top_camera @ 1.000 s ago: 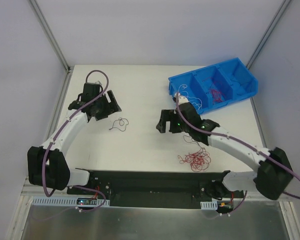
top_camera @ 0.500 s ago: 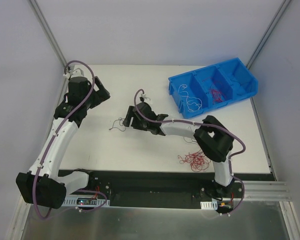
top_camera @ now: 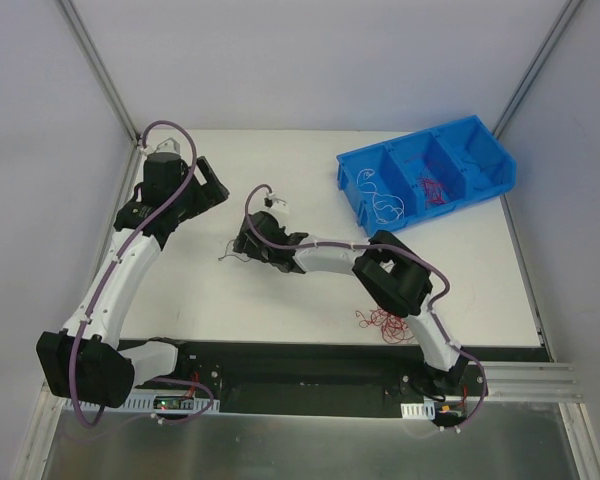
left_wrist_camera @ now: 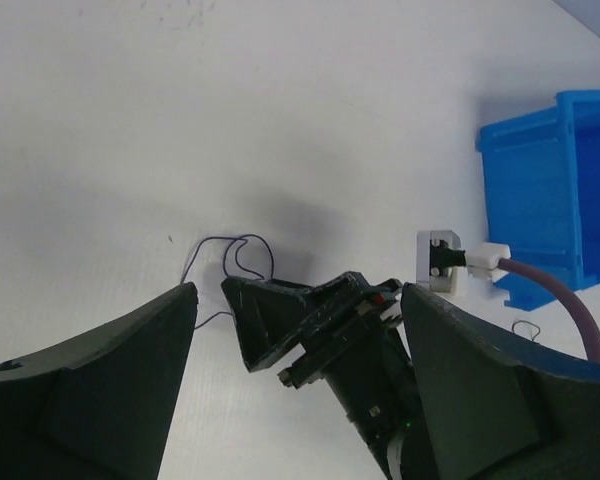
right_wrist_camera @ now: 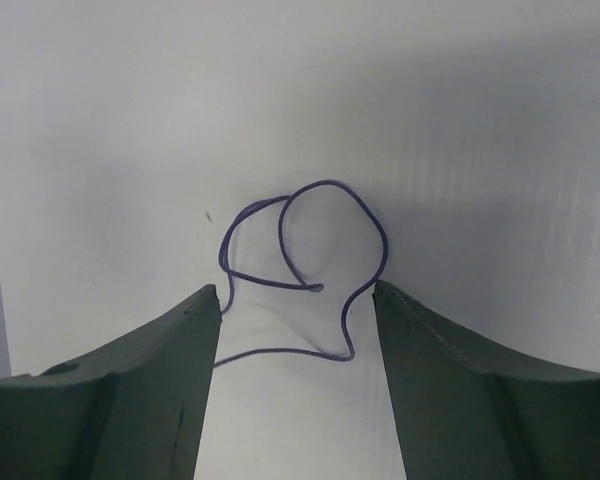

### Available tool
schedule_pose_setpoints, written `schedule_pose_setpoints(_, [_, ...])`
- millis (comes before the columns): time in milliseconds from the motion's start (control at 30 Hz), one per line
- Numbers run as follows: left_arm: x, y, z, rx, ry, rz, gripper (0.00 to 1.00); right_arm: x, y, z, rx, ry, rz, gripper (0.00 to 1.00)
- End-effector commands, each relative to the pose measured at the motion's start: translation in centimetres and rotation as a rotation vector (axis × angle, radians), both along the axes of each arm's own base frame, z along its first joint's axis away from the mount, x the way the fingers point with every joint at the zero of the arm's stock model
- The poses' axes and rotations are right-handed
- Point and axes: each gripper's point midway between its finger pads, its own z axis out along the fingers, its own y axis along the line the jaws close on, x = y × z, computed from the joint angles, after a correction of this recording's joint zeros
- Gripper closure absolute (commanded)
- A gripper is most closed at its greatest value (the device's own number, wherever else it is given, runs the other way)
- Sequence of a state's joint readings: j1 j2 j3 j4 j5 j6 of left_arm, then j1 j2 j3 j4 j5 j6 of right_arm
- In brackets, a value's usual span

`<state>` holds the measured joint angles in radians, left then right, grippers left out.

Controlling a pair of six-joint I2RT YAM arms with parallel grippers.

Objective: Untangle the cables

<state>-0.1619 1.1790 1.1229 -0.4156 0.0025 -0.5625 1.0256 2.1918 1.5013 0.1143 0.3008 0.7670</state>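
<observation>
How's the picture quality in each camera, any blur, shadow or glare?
Right wrist: the thin dark cable is sharp, the near fingers dark and soft-edged. Left wrist: a soft shadow on the table beyond the cable. Top view: even light, no glare.

— Bright, even light; a soft shadow lies on the white table (right_wrist_camera: 430,120) just ahead of the right fingers (right_wrist_camera: 110,390).
— They blur near the lens; the thin wire (right_wrist_camera: 325,183) between them is sharp.

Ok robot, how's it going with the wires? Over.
Left gripper open, empty. Right gripper open, straddling strand. Red tangle not held. Nothing in the way.
</observation>
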Motion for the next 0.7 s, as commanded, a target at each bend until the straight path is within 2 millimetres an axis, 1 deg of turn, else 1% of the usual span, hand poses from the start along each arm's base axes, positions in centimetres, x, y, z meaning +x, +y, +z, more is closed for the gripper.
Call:
schedule_pose_setpoints(0, [0.2, -0.7, 0.7, -0.031, -0.019, -0.034, 0.18, 1.9, -0.6, -0.7, -0.066, -0.019, -0.106, 0.35])
schedule_pose_setpoints(33, [0.2, -0.6, 0.7, -0.031, -0.019, -0.032, 0.18, 2.1, -0.5, -0.8, -0.074, -0.025, -0.117, 0.36])
schedule_pose_setpoints(67, [0.2, -0.7, 0.7, -0.032, -0.019, -0.034, 0.18, 2.1, -1.1, -1.5, -0.115, -0.015, -0.127, 0.38])
schedule_pose_setpoints(100, [0.2, -0.6, 0.5, -0.030, -0.013, -0.031, 0.19, 2.4, -1.2, -1.7, -0.134, -0.016, -0.138, 0.41])
schedule_pose_setpoints(133, [0.2, -0.6, 0.6, -0.030, -0.015, -0.029, 0.18, 2.5, -1.4, -1.9, -0.161, -0.014, -0.144, 0.46])
schedule_pose_setpoints(167, [0.2, -0.6, 0.5, -0.030, -0.013, -0.032, 0.18, 2.6, -1.6, -2.2, -0.187, -0.011, -0.146, 0.47])
schedule_pose_setpoints(300, [0.3, -0.7, 0.3, -0.035, -0.004, -0.034, 0.19, 3.3, -2.0, -2.8, -0.270, -0.037, -0.147, 0.56])
schedule_pose_setpoints(333, [0.3, -0.7, 0.4, -0.039, -0.004, -0.033, 0.19, 3.5, -2.0, -2.9, -0.288, -0.051, -0.146, 0.61])
schedule_pose_setpoints(367, [0.3, -0.8, 0.4, -0.039, -0.004, -0.035, 0.19, 3.7, -2.1, -3.0, -0.303, -0.065, -0.144, 0.64])
schedule_pose_setpoints(433, [0.3, -0.7, 0.3, -0.038, -0.002, -0.033, 0.19, 4.4, -2.3, -2.7, -0.328, -0.103, -0.141, 0.73])
schedule_pose_setpoints(500, [0.3, -0.7, 0.2, -0.034, -0.001, -0.030, 0.19, 4.9, -2.0, -2.2, -0.327, -0.140, -0.112, 0.85])
schedule_pose_setpoints(567, [0.2, -0.6, 0.1, -0.031, 0.000, -0.029, 0.20, 5.2, -1.6, -1.0, -0.320, -0.183, -0.052, 0.96])
schedule_pose_setpoints(600, [0.2, -0.5, 0.1, -0.030, 0.001, -0.026, 0.19, 5.2, -1.5, 0.0, -0.323, -0.214, -0.020, 1.00])
schedule_pose_setpoints(633, [0.2, -0.5, 0.1, -0.027, 0.001, -0.024, 0.20, 5.2, -1.3, 1.0, -0.317, -0.243, 0.016, 1.00])
schedule_pose_setpoints(667, [0.2, -0.5, 0.0, -0.027, 0.000, -0.022, 0.19, 5.3, -1.3, 2.6, -0.294, -0.281, 0.037, 1.00])
